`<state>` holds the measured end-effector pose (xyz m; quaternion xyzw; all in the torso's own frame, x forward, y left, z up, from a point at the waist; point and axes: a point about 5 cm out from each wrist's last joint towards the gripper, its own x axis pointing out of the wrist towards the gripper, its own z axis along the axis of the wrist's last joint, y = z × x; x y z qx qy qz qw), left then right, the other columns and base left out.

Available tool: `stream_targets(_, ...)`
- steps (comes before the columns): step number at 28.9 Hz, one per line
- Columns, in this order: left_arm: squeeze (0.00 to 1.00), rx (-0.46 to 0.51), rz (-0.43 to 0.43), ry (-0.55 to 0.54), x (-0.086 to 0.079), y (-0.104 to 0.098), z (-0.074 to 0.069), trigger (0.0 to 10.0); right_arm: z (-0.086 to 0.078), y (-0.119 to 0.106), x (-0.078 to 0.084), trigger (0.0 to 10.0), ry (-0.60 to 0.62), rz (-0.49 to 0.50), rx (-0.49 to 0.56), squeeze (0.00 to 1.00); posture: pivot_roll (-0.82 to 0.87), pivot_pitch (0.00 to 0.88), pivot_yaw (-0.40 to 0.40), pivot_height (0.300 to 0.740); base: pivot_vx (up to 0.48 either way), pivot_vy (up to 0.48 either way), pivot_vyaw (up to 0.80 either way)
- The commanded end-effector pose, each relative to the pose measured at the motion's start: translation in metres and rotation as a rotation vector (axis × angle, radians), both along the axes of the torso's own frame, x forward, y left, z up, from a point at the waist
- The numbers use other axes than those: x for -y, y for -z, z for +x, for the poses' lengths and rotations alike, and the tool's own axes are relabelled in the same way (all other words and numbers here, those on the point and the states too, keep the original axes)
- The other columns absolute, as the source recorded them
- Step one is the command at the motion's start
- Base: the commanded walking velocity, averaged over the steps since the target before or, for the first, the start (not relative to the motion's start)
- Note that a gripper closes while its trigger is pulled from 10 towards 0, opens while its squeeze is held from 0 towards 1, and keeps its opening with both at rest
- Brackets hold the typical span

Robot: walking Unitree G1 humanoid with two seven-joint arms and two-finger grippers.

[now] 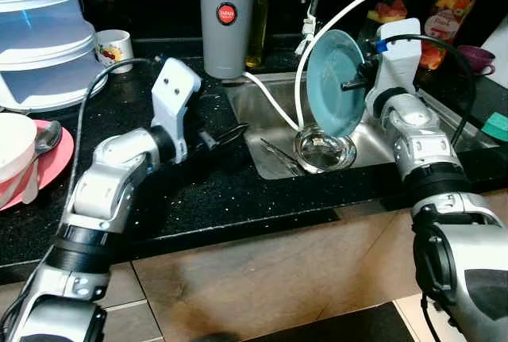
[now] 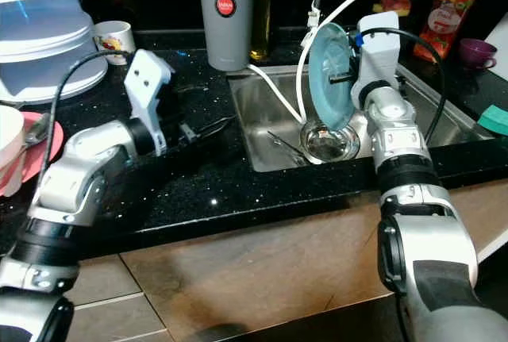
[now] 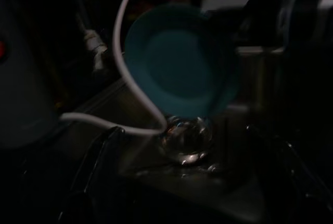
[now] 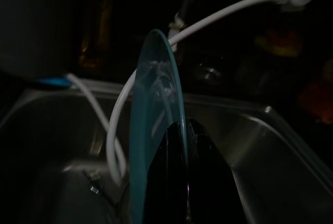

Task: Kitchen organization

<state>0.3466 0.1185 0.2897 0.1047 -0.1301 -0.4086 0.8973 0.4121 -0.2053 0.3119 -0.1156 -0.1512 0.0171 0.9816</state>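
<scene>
The black worktop (image 1: 198, 199) runs across the scene, the steel sink (image 1: 266, 104) set into it right of centre. Over that sink the right gripper (image 1: 353, 84) holds a teal plate (image 1: 333, 80) up on edge, jaws clamped on its rim, just above a glass bowl (image 1: 324, 150) in the basin. Looks like the plate is being lowered in. The left gripper (image 1: 230, 134) moves near the sink's left edge, jaws slightly parted, empty. Next: bring the plate left and down, towards the left gripper.

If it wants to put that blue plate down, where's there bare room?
Free: black counter in front of the sink, between both arms. Crowded: the sink floor with glass bowl, tongs and white hose; far left, with pink plate and spoon.
</scene>
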Motion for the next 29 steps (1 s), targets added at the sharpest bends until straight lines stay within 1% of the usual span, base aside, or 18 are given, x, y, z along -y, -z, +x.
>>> stream_targets(1, 0.00, -0.026, 0.034, 0.007, 0.002, 0.005, 0.006, 10.0, 0.000, 0.002, -0.003, 10.0, -0.015, -0.022, -0.017, 0.00, -0.03, 0.049, -0.021, 0.740, 0.000, 0.000, 0.00)
stream_targets(3, 0.00, -0.048, 0.040, 0.005, 0.007, 0.006, 0.017, 10.0, 0.000, 0.005, -0.004, 10.0, -0.016, -0.034, -0.034, 0.00, -0.03, 0.046, -0.020, 0.740, 0.000, 0.000, 0.00)
stream_targets(4, 0.00, -0.048, 0.040, 0.005, 0.007, 0.006, 0.017, 10.0, 0.000, 0.005, -0.004, 10.0, -0.016, -0.034, -0.034, 0.00, -0.03, 0.046, -0.020, 0.740, 0.000, 0.000, 0.00)
stream_targets(6, 0.00, -0.072, 0.034, 0.015, 0.012, 0.005, 0.025, 10.0, 0.001, 0.010, -0.008, 10.0, -0.038, -0.056, -0.082, 0.00, -0.04, 0.050, -0.010, 0.740, 0.000, 0.000, 0.00)
stream_targets(8, 0.00, -0.091, 0.066, 0.026, 0.018, 0.008, 0.032, 10.0, 0.002, 0.023, -0.019, 10.0, -0.108, -0.086, -0.168, 0.00, -0.05, 0.054, 0.001, 0.740, 0.000, 0.000, 0.00)
stream_targets(9, 0.00, -0.095, 0.077, 0.030, 0.019, 0.009, 0.033, 10.0, 0.002, 0.027, -0.023, 10.0, -0.130, -0.091, -0.193, 0.00, -0.05, 0.056, 0.003, 0.740, 0.000, 0.000, 0.00)
stream_targets(11, 0.00, -0.112, 0.110, 0.043, 0.022, 0.014, 0.035, 10.0, 0.002, 0.045, -0.037, 10.0, -0.198, -0.059, -0.273, 0.00, -0.05, 0.065, 0.011, 0.740, 0.000, 0.000, 0.00)
stream_targets(12, 0.00, -0.112, 0.110, 0.043, 0.022, 0.014, 0.035, 10.0, 0.002, 0.045, -0.037, 10.0, -0.198, -0.059, -0.273, 0.00, -0.05, 0.065, 0.011, 0.740, 0.000, 0.000, 0.00)
stream_targets(15, 0.00, -0.125, 0.132, 0.051, 0.023, 0.018, 0.037, 10.0, 0.001, 0.065, -0.050, 10.0, -0.235, -0.018, -0.329, 0.00, -0.05, 0.078, 0.012, 0.740, 0.000, 0.000, 0.00)
stream_targets(16, 0.00, -0.132, 0.158, 0.052, 0.023, 0.023, 0.039, 10.0, 0.002, 0.079, -0.062, 10.0, -0.243, 0.002, -0.364, 0.00, -0.05, 0.084, 0.012, 0.740, 0.000, 0.000, 0.00)
stream_targets(19, 0.00, -0.142, 0.172, 0.060, 0.024, 0.027, 0.041, 10.0, 0.002, 0.089, -0.075, 10.0, -0.250, -0.001, -0.385, 0.00, -0.04, 0.097, 0.014, 0.740, 0.000, 0.000, 0.00)
stream_targets(20, 0.00, -0.142, 0.172, 0.060, 0.024, 0.027, 0.041, 10.0, 0.002, 0.089, -0.075, 10.0, -0.250, -0.001, -0.385, 0.00, -0.04, 0.097, 0.014, 0.740, 0.000, 0.000, 0.00)
stream_targets(21, 0.00, -0.150, 0.174, 0.063, 0.023, 0.030, 0.042, 10.0, 0.002, 0.093, -0.080, 10.0, -0.255, 0.000, -0.394, 0.00, -0.04, 0.105, 0.011, 0.740, 0.000, 0.000, 0.00)
stream_targets(22, 0.00, -0.150, 0.174, 0.063, 0.023, 0.030, 0.042, 10.0, 0.002, 0.093, -0.080, 10.0, -0.255, 0.000, -0.394, 0.00, -0.04, 0.105, 0.011, 0.740, 0.000, 0.000, 0.00)
stream_targets(25, 0.00, -0.162, 0.197, 0.059, 0.020, 0.036, 0.044, 10.0, 0.001, 0.099, -0.092, 10.0, -0.270, -0.001, -0.418, 0.00, -0.04, 0.118, 0.006, 0.740, 0.000, 0.000, 0.00)
stream_targets(29, 0.00, -0.167, 0.212, 0.053, 0.018, 0.039, 0.045, 10.0, 0.001, 0.100, -0.097, 10.0, -0.277, -0.006, -0.426, 0.00, -0.03, 0.124, 0.002, 0.740, 0.000, 0.000, 0.00)
